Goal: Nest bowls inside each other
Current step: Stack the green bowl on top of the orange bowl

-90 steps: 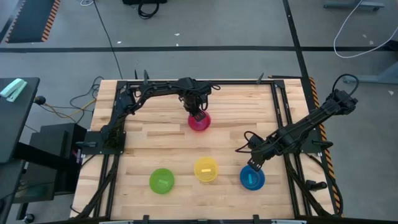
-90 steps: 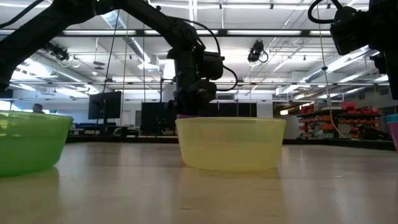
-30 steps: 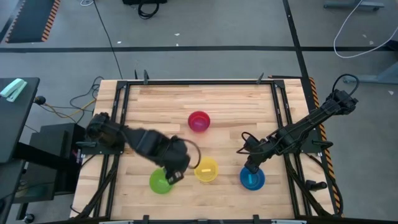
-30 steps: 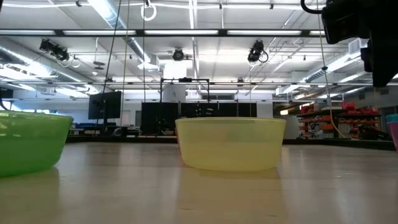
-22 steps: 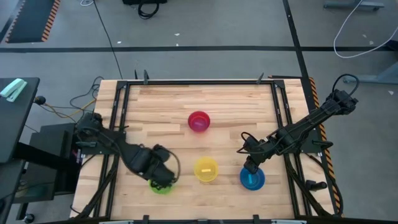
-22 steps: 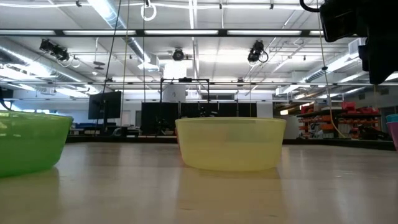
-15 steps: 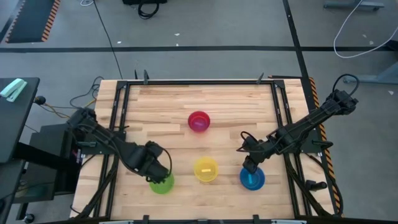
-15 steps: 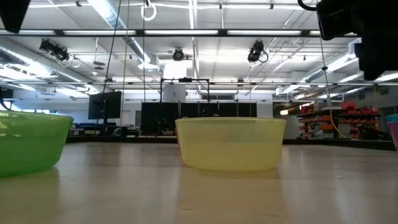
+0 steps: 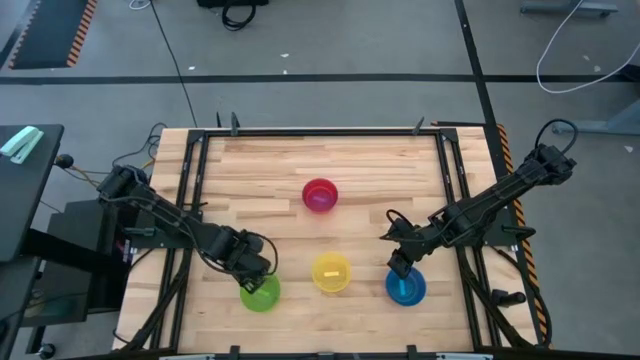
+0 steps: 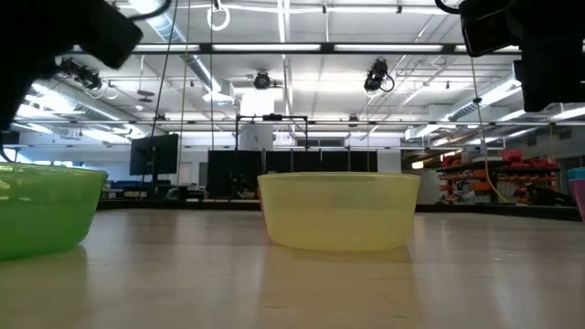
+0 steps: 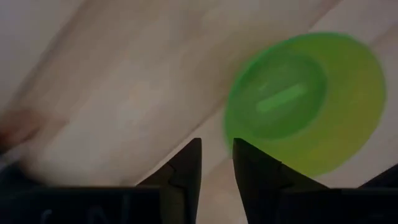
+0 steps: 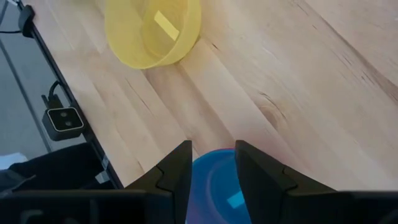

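Note:
Four bowls stand upright on their bases on the wooden table: pink-red (image 9: 320,195) toward the far side, then green (image 9: 260,293), yellow (image 9: 331,272) and blue (image 9: 408,288) in a row near the near edge. No purple or orange bowl shows. My left gripper (image 9: 257,270) hovers over the far rim of the green bowl (image 11: 305,106), fingers a narrow gap apart (image 11: 217,155). My right gripper (image 9: 399,264) hangs above the far-left rim of the blue bowl (image 12: 214,180), also narrowly open (image 12: 212,155). The yellow bowl (image 12: 152,31) lies to its left.
A black metal frame (image 9: 190,200) runs around the table's edges. Bare wood (image 9: 380,170) stretches across the far half around the pink-red bowl. In the low view the green bowl (image 10: 41,215) and yellow bowl (image 10: 338,210) stand side by side, with an arm in each top corner.
My left arm has swung from over the pink-red bowl toward the near edge, bringing its gripper over the green bowl's far rim. The bowls have stayed where they were.

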